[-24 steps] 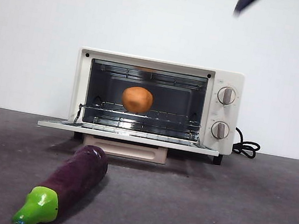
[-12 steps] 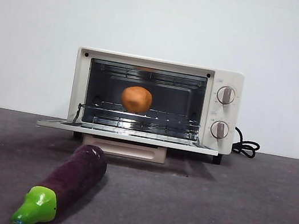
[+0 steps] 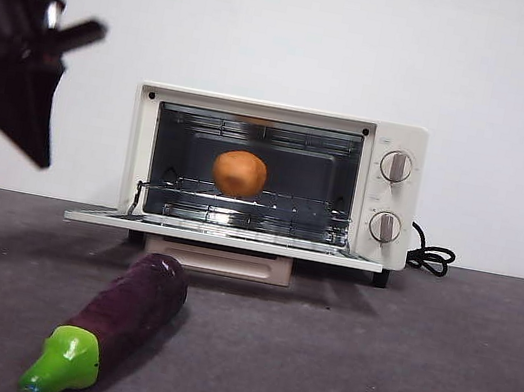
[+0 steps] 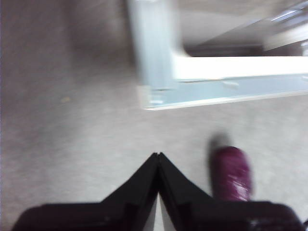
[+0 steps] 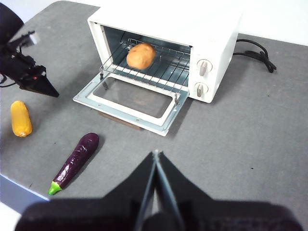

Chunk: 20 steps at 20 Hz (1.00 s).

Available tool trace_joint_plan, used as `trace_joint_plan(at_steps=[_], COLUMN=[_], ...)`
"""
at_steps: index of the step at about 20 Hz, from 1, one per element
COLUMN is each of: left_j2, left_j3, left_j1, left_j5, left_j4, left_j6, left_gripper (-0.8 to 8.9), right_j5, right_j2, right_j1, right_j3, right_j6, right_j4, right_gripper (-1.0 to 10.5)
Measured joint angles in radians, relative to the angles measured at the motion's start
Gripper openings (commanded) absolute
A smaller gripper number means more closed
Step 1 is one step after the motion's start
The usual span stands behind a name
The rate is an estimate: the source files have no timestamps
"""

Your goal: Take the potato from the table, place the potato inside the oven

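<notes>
The orange-brown potato point(image 3: 240, 173) point(image 5: 140, 55) rests on the wire rack inside the cream-white oven point(image 3: 399, 144) point(image 5: 211, 33), whose glass door point(image 3: 224, 238) point(image 5: 132, 100) lies folded down flat. No gripper touches the potato. My left gripper point(image 4: 158, 156) point(image 3: 41, 152) point(image 5: 52, 92) is shut and empty, hovering over the table point(image 3: 411, 385) beside the door's left corner. High above the table and well in front of the oven, my right gripper point(image 5: 155, 154) is shut with nothing in it.
A long purple eggplant point(image 3: 124, 314) point(image 5: 74, 161) point(image 4: 232, 173) with a green stem lies on the table in front of the door. A yellow vegetable point(image 5: 20, 118) lies farther left. The black cord point(image 3: 431, 257) point(image 5: 255, 50) trails from the oven's right side.
Two black tips at the top edge went out of the front view. A dark arm has since come in at the upper left. The potato and the eggplant stayed put.
</notes>
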Motion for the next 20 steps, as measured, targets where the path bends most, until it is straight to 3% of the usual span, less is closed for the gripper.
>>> trace_joint_plan(at_steps=[9, 20], left_j2=[0.142, 0.217], left_j3=[0.000, 0.000], left_j1=[0.010, 0.012], left_j5=[0.079, 0.071], left_j4=[0.073, 0.174], left_j6=[-0.114, -0.251], left_gripper=[-0.07, -0.07], right_j5=[0.000, 0.000], right_j2=[0.002, 0.003], right_j1=[0.000, 0.000], right_j3=[0.000, 0.000], right_j6=[0.000, 0.000], right_j4=[0.000, 0.000], right_gripper=[0.0, 0.0])
